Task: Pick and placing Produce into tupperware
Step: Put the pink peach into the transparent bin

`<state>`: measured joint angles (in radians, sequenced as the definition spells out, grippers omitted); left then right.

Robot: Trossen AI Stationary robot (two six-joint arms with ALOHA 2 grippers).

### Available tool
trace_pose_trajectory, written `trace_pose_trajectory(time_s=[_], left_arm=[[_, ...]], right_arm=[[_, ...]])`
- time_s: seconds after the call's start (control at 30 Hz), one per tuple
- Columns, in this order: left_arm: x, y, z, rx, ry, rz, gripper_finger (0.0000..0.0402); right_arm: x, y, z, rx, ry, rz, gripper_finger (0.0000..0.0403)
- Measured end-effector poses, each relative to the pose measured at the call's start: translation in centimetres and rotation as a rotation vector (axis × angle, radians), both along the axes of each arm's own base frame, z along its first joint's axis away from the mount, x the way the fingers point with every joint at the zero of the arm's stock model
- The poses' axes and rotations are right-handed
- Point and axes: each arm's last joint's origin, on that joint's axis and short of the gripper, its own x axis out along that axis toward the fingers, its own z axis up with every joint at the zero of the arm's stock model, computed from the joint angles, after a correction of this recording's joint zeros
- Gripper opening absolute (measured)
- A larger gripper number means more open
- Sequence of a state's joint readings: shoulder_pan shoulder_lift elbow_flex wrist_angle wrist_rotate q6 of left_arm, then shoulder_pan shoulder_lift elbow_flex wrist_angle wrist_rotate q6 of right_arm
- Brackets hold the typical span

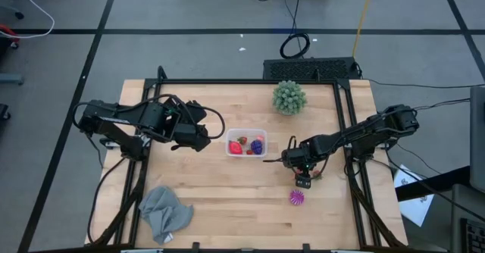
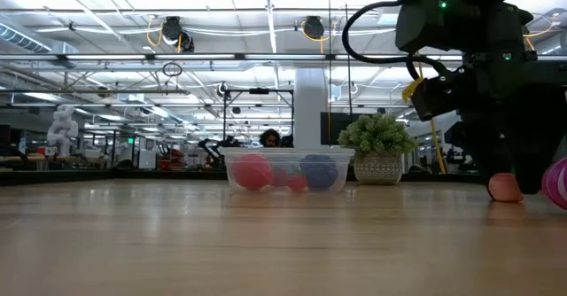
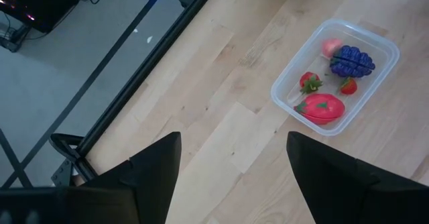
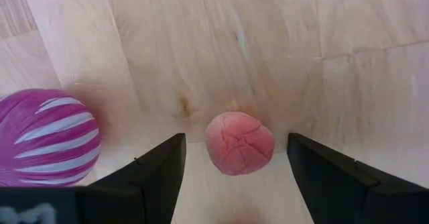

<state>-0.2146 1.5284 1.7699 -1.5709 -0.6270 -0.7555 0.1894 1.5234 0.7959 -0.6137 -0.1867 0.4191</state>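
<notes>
The clear tupperware (image 1: 246, 143) sits mid-table and holds a red piece (image 3: 320, 108), a dark purple piece (image 3: 351, 61), a pink piece and two small red ones. My right gripper (image 4: 236, 138) is open and points down at the table to its right. Its fingers stand on either side of a small pink produce piece (image 4: 239, 143) without touching it; that piece rests on the wood. A striped magenta ball (image 4: 47, 137) lies just beside it, toward the near edge (image 1: 297, 198). My left gripper (image 1: 204, 138) waits open, left of the tupperware.
A green potted plant (image 1: 289, 98) stands near the far edge, behind the tupperware. A grey cloth (image 1: 165, 211) lies crumpled at the near left corner. Bare wood (image 1: 235, 200) stretches between the cloth and the striped ball.
</notes>
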Motion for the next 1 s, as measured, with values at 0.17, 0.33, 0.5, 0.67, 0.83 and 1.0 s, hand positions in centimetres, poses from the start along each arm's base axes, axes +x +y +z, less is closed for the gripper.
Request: trace_pose_trajectory(time_s=[0.17,0.33,0.5,0.67,0.83,1.0], left_arm=[[0.00,-0.01,0.00,0.000,0.000,0.000,0.0278],[0.00,-0.01,0.00,0.000,0.000,0.000,0.0278],[0.00,-0.01,0.00,0.000,0.000,0.000,0.0278],[0.00,-0.01,0.00,0.000,0.000,0.000,0.0278],[0.00,-0.01,0.00,0.000,0.000,0.000,0.0278],[0.00,-0.01,0.00,0.000,0.000,0.000,0.0278]], right_arm=[[0.06,0.00,0.01,0.001,-0.006,0.000,0.0254],[0.13,0.01,0.01,0.002,-0.013,0.000,0.0254],[0.14,0.01,0.01,0.001,-0.014,0.000,0.0248],[0.17,0.00,0.01,0.000,-0.017,0.000,0.0216],[0.24,0.02,0.03,0.002,-0.024,0.001,0.0186],[0.18,0.01,0.02,0.001,-0.018,0.001,0.0165]])
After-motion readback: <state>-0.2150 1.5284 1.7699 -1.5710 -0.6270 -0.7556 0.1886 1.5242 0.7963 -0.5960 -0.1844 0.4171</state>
